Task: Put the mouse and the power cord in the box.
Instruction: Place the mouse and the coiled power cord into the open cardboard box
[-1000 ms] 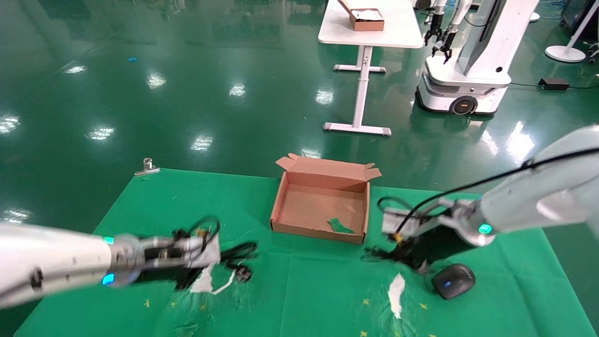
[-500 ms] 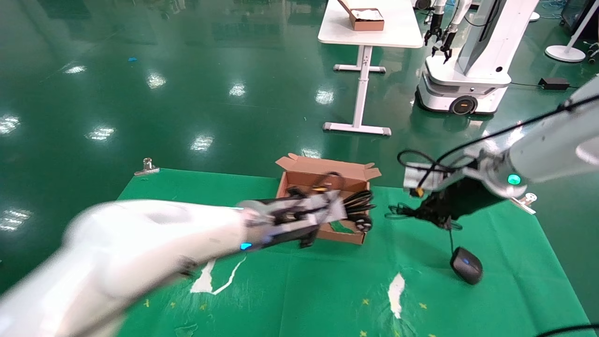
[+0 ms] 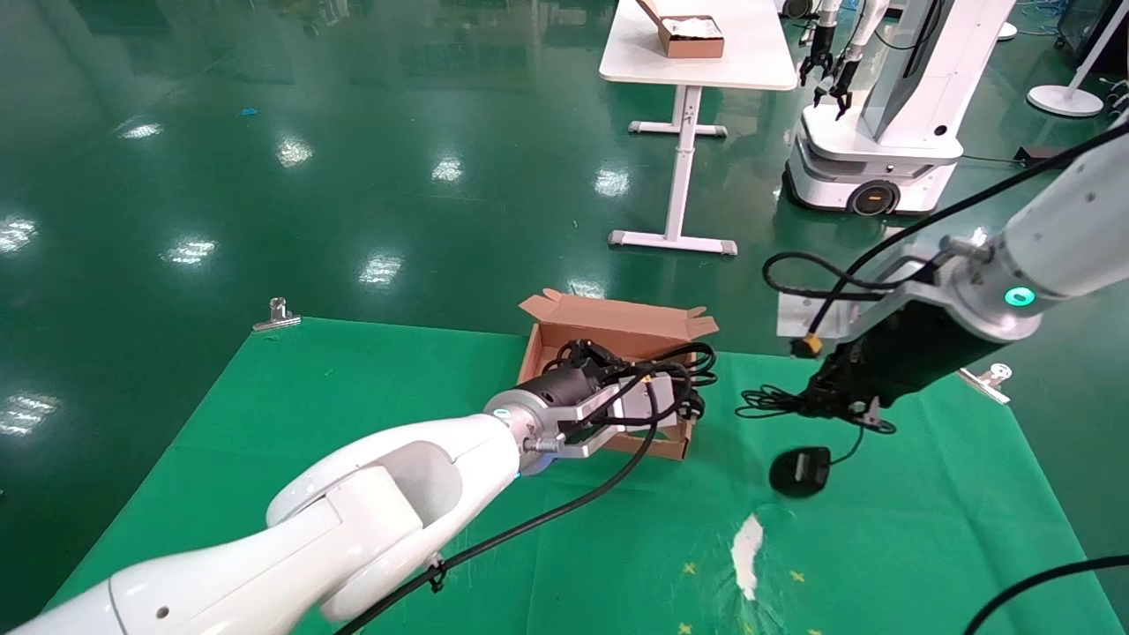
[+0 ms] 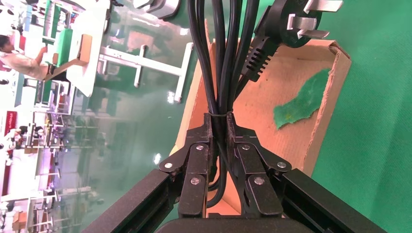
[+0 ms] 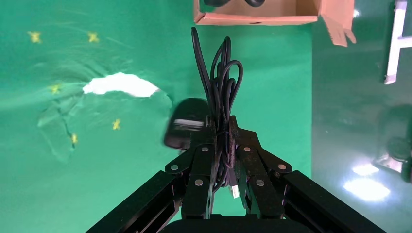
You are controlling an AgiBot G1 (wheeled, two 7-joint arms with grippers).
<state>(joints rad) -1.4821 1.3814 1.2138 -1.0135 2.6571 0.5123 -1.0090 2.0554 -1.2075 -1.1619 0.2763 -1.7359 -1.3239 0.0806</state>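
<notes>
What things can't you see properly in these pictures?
- Box floor, head view: mostly hidden by the left gripper and power cord.
- Cord's loops, left wrist view: cut off by the picture's edge; only the strands and plug show.
- Mouse, right wrist view: blurred, partly behind the right gripper and its cable.

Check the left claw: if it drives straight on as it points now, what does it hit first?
Probably the box floor. The left claw, shut on the power cord, points into it; the cord's plug hangs ahead, so depth is unclear.
</notes>
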